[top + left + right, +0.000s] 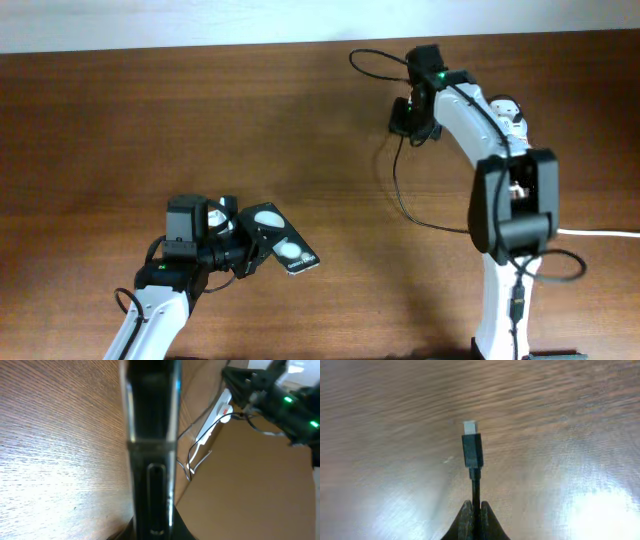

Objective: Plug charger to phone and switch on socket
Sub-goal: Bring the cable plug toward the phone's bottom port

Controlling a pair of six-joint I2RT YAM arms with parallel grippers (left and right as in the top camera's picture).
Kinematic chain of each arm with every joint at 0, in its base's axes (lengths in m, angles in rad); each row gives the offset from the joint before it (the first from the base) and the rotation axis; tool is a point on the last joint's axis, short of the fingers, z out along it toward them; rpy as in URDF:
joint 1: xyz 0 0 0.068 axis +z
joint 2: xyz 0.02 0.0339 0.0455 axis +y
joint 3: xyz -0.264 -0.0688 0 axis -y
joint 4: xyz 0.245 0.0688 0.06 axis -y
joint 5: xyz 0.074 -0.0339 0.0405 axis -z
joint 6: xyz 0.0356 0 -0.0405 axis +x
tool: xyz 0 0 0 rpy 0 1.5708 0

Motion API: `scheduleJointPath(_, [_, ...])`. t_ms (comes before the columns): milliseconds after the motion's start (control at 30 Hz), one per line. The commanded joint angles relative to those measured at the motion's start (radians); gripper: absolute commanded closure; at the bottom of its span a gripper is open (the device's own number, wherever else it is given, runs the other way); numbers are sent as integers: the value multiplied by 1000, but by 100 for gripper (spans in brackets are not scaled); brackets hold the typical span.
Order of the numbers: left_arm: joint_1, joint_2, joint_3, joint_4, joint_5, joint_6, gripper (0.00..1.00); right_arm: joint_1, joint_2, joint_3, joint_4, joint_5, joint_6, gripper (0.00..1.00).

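Observation:
The phone [280, 243] is black and glossy with two white glare spots. My left gripper [243, 243] is shut on it at the table's front left and holds it tilted. In the left wrist view its dark edge [152, 435] runs up the frame from my left gripper [152, 532]. My right gripper [412, 122] is at the back right, shut on the charger cable [398, 185]. In the right wrist view my right gripper [475, 510] pinches the cable just behind its black plug [472, 449], whose silver tip points away above the table. The socket [216, 415] shows in the left wrist view, white with red marks.
The thin black cable loops down from the right gripper across the brown table [120, 130] toward the right arm's base. A thick white cord [600, 233] runs off at the right edge. The right arm [515, 200] hides most of the socket in the overhead view.

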Motion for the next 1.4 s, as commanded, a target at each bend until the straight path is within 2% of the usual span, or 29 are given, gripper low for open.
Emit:
scheduleJointPath(0, [2, -6, 14, 9, 11, 5, 100, -6, -172, 2, -58, -71, -81, 96])
scheduleJointPath(67, [2, -6, 14, 56, -28, 5, 100, -6, -238, 2, -124, -113, -116, 96])
scheduleJointPath(167, [2, -6, 14, 163, -37, 5, 100, -7, -323, 2, -203, -304, -199, 96])
scheduleJointPath(367, [2, -6, 14, 173, 3, 6, 100, -7, -394, 2, -408, -498, -372, 96])
scheduleJointPath(400, [2, -6, 14, 214, 34, 6, 100, -8, -408, 2, -452, -530, -404, 96])
scheduleJointPath(500, [2, -6, 14, 414, 132, 5, 100, -7, -463, 2, -524, -541, -436, 96])
scheduleJointPath(667, [-4, -5, 15, 445, 133, 5, 100, -6, -646, 1, -632, -547, -481, 96])
scheduleJointPath(733, [-38, -5, 15, 544, 132, 3, 100, -5, -703, 0, -682, -547, -508, 96])
scheduleJointPath(800, [-61, -5, 15, 608, 115, -56, 100, -5, -736, -10, -728, -549, -523, 96])
scheduleJointPath(900, [-85, -5, 15, 633, 94, -75, 100, -4, -795, -71, -742, -552, -526, 96])
scheduleJointPath(967, [-85, -2, 15, 632, 74, -174, 100, -4, -865, -173, -747, -552, -529, 96])
scheduleJointPath(1100, [-86, 63, 15, 652, 90, -233, 100, 14, -974, -392, -719, -610, -529, 96])
scheduleJointPath(1167, [-86, 107, 15, 652, 116, -233, 100, 96, -996, -465, -689, -620, -529, 96])
scheduleJointPath(1267, [-86, 121, 15, 660, 147, -231, 100, 254, -996, -473, -622, -616, -515, 96])
scheduleJointPath(1367, [-86, 121, 15, 732, 197, -232, 100, 347, -996, -473, -562, -517, -362, 96])
